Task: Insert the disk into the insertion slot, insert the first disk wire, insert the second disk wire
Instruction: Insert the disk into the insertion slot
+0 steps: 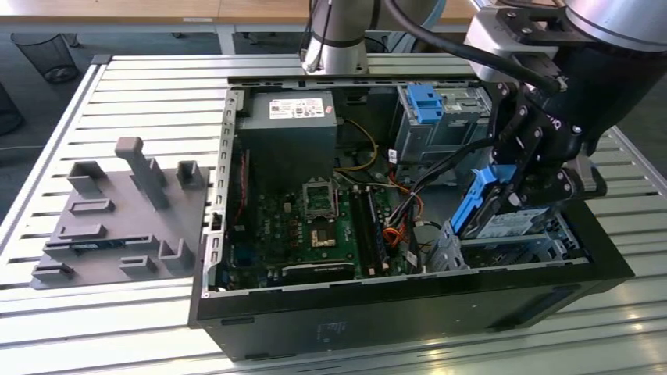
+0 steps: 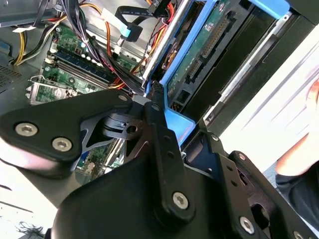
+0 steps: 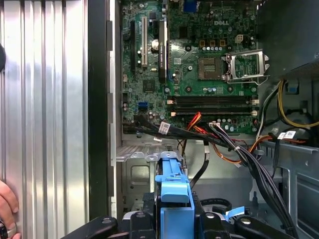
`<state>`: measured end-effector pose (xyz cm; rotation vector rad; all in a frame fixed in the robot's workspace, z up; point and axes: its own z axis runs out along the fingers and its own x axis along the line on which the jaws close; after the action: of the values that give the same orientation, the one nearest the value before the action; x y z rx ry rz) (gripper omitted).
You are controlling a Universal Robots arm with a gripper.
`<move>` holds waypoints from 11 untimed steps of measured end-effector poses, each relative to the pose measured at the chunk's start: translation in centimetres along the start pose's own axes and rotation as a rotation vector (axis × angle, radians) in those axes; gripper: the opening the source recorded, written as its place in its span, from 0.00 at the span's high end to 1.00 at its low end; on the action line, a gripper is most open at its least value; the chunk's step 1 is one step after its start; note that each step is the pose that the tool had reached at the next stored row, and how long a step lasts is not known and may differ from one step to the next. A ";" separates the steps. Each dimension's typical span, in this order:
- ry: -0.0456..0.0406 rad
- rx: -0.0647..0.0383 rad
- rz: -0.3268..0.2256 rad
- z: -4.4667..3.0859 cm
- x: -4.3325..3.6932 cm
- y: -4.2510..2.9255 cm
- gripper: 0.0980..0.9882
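Blue-framed disk (image 1: 488,205) gripped btwn jaws, over insertion slot (image 1: 518,251)

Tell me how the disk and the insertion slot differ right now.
The disk is framed in bright blue plastic; the insertion slot is bare silver metal with perforated walls. The disk is held upright in the gripper; the insertion slot sits level, fixed in the computer case. The disk is a flat slab; the insertion slot is an open box. Both are grey-silver and rectangular.
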<state>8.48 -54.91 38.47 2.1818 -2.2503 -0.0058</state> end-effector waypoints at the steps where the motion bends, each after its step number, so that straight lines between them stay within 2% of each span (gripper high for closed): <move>1: 0.0000 0.000 0.000 0.03 0.00 0.00 0.70; 11: 0.0000 0.000 0.000 0.34 0.00 0.00 0.70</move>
<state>8.48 -54.91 38.13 2.1818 -2.2503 -0.0058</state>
